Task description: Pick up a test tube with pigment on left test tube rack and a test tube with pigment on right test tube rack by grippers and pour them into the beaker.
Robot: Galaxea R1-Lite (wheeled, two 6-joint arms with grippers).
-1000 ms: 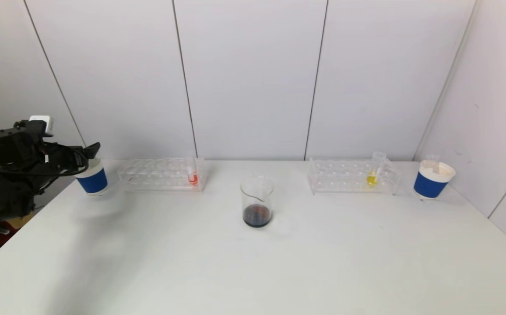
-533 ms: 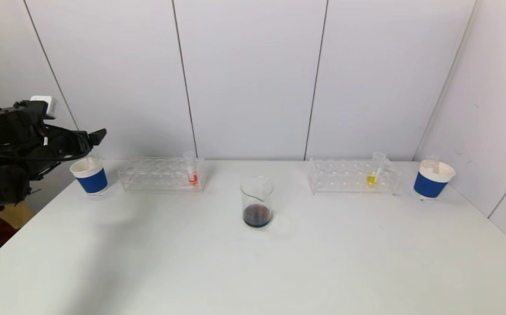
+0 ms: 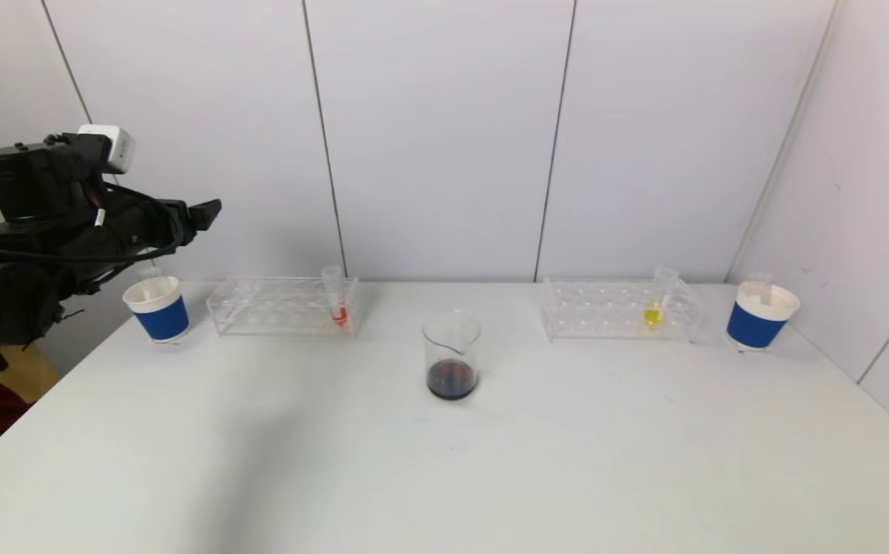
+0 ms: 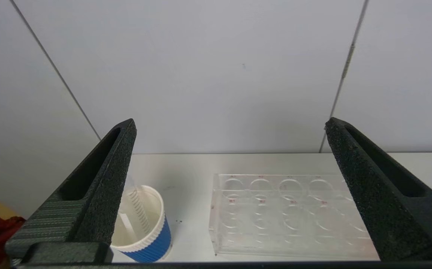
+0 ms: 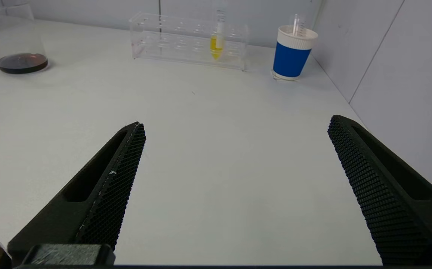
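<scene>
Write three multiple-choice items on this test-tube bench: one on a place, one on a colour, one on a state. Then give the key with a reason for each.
1. Where does the beaker stand?
A. inside the left rack
B. on the table between the two racks
C. beside the right cup

2. What colour is the pigment in the tube in the right rack?
A. yellow
B. green
C. blue

3. How is the left gripper?
A. shut on a tube
B. shut and empty
C. open and empty

Key:
1 B, the head view shows it between the left rack and the right rack, nearer the robot.
2 A, the yellow tube shows in head and right wrist views; the left rack's tube holds orange-red.
3 C, its fingers stand wide apart in the left wrist view with nothing between them, raised near the left cup.
</scene>
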